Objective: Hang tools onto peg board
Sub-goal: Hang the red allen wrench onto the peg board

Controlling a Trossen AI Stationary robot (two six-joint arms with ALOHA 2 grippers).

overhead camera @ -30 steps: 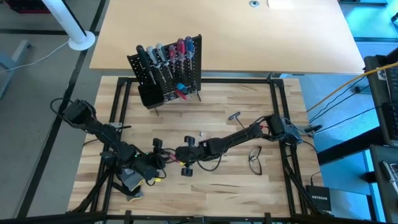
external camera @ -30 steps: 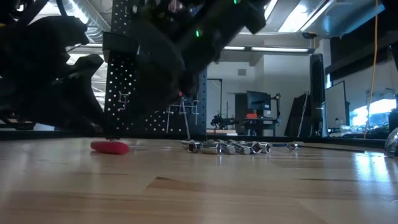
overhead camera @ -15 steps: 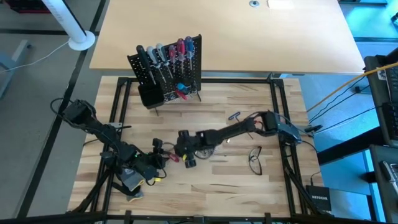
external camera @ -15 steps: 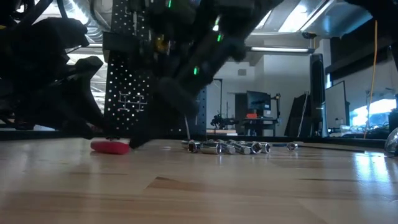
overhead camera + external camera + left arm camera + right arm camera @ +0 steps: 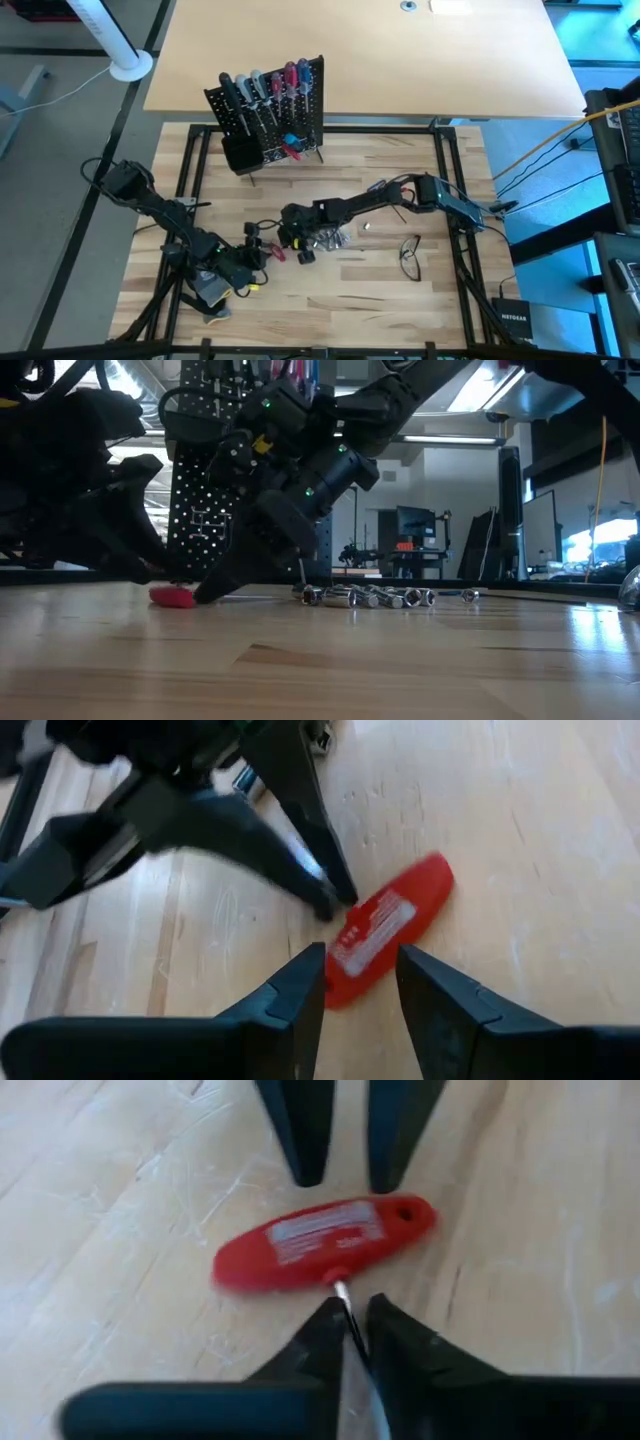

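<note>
Low over the table, right pincer closing around red T-handle tool's shaft.

A lab: butcher-block bench, monitors and equipment stands behind.

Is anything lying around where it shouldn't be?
Yes. A red T-handle tool lies flat on the table instead of hanging on the peg board. The right gripper is closing around its thin metal shaft, and the left gripper sits close by. Small silver bits also lie loose on the table.
</note>
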